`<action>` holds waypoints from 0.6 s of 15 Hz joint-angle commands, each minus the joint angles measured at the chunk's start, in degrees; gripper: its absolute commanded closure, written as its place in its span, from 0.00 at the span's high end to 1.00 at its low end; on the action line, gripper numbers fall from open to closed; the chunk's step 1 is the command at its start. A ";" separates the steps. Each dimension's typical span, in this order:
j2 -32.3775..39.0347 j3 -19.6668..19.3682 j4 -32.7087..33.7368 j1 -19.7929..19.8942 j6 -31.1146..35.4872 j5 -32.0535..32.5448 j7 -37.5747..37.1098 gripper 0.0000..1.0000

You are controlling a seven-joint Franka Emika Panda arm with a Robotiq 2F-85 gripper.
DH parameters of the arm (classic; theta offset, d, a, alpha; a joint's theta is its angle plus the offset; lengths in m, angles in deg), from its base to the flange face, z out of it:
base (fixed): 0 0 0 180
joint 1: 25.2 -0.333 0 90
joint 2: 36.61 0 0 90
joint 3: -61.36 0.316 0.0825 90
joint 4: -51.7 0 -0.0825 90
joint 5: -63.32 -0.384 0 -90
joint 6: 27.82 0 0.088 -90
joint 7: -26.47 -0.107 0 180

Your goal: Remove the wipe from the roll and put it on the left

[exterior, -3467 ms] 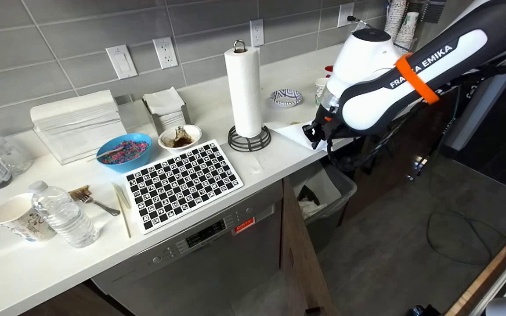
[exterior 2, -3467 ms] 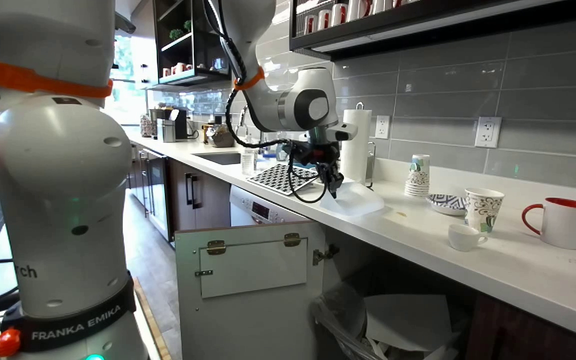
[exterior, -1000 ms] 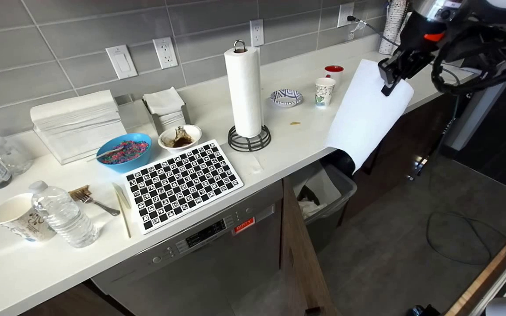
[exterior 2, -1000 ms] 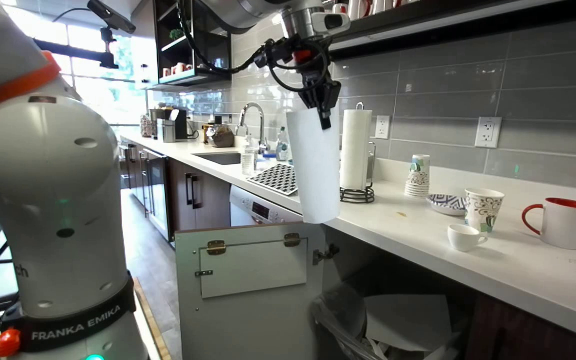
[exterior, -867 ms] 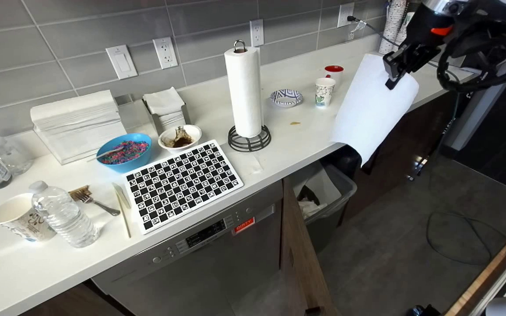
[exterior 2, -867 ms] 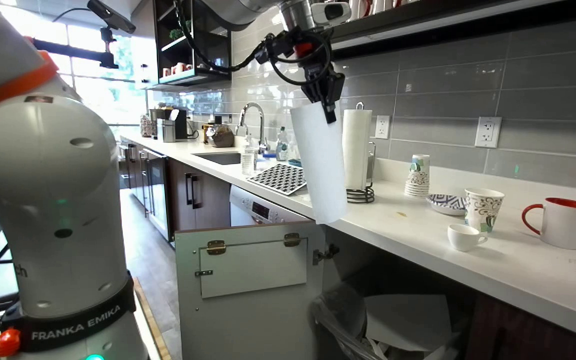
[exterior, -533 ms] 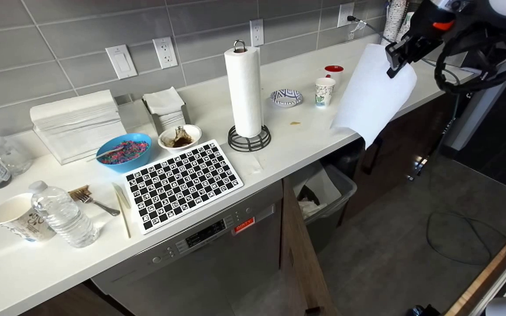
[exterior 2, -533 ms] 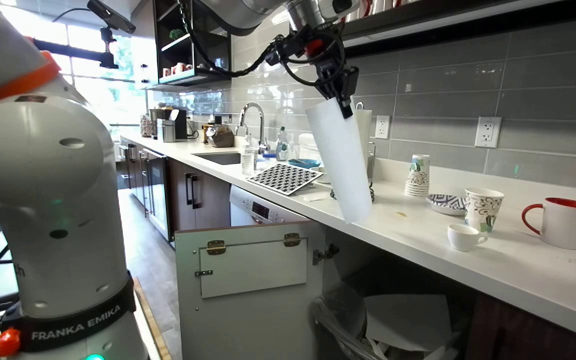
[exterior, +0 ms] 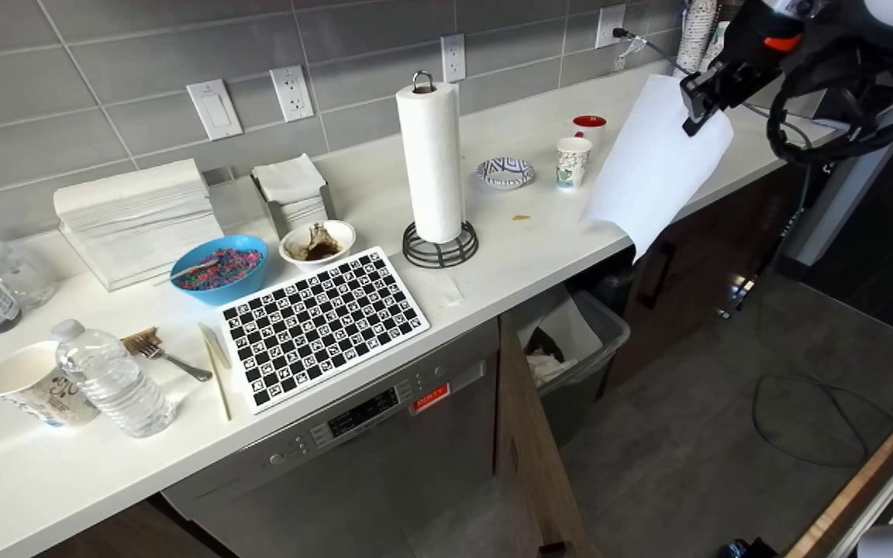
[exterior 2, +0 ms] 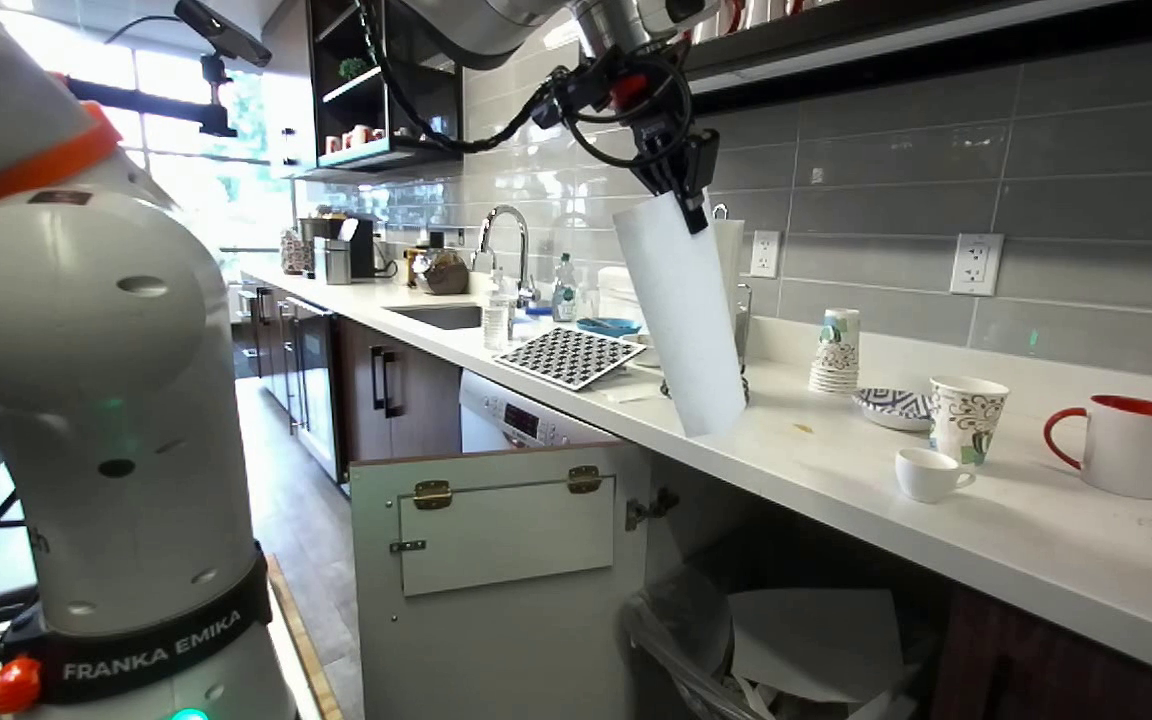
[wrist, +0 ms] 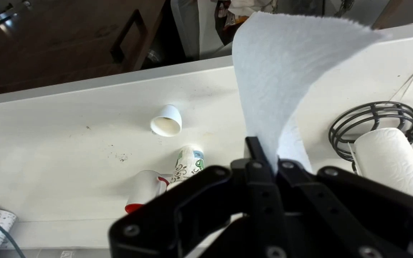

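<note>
The wipe [exterior: 660, 167], a thin white sheet, hangs in the air from my gripper [exterior: 692, 124], curved and tilted. In an exterior view its lower end overlaps the counter's front edge. It also shows in an exterior view [exterior 2: 681, 315] and in the wrist view [wrist: 271, 64]. The gripper is shut on its upper end, and the sheet passes between the fingertips [wrist: 271, 163]. The roll [exterior: 432, 167] stands upright on its dark wire base [exterior: 440, 257], apart from the wipe. The wipe hides much of the roll in an exterior view [exterior 2: 729, 245].
A paper cup [exterior: 572, 163], a red-and-white mug [exterior 2: 1131, 450], a small white cup [exterior 2: 928, 476] and a patterned bowl [exterior: 505, 173] stand on the counter. A checkered board [exterior: 326, 329] lies beyond the roll. A bin [exterior: 609, 337] sits below by an open cabinet door [exterior 2: 506, 570]. A shelf [exterior 2: 886, 50] hangs above.
The gripper was low at the counter near the roll with the sheet on the surface. It has since lifted the wipe and carried it away from the roll. Over the last half second it barely moves.
</note>
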 commanded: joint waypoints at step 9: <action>14.56 -1.39 14.16 19.83 6.97 22.92 -10.93 0.00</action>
